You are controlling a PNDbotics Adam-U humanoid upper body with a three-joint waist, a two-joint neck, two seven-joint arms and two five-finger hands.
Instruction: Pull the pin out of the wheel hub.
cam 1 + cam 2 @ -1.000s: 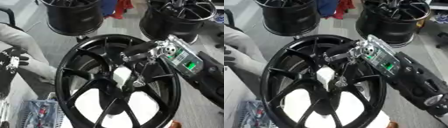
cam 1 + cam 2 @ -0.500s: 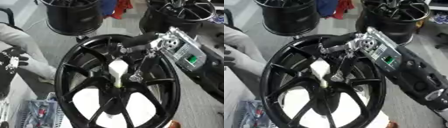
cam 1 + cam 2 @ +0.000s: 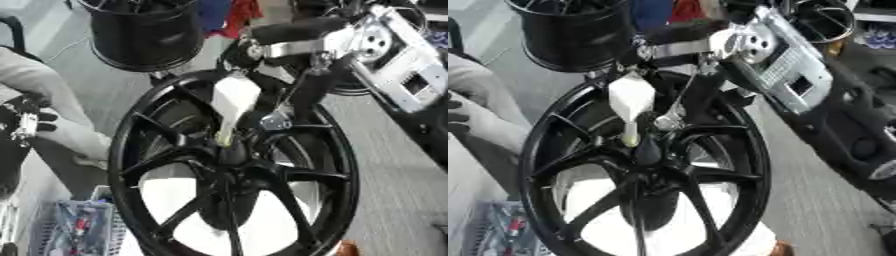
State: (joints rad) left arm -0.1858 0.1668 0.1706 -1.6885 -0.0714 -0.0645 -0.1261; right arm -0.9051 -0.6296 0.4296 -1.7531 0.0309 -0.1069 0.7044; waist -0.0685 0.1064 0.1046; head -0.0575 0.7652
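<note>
One black multi-spoke wheel hub (image 3: 232, 165) fills the middle, glossy rim, thin spokes meeting at a dark centre, white surface showing through the gaps. Right hand (image 3: 680, 42) comes in from upper right, silver and black with an unlit panel on the forearm; its fingers (image 3: 289, 32) curl round the top of the pin (image 3: 233, 102), just above the hub centre. Pin is white and wide at the top where the fingers pinch it, narrowing below to a pale yellowish tip that sits right at the hub's centre bore; cannot tell if the tip is still inside. Pin hangs roughly upright, directly below the fingers. Left hand (image 3: 24, 120) shows at the left edge, well apart from the fingers, black; fingers' state cannot be made out. Two more black rims (image 3: 144, 32) stand beyond the fingers.
</note>
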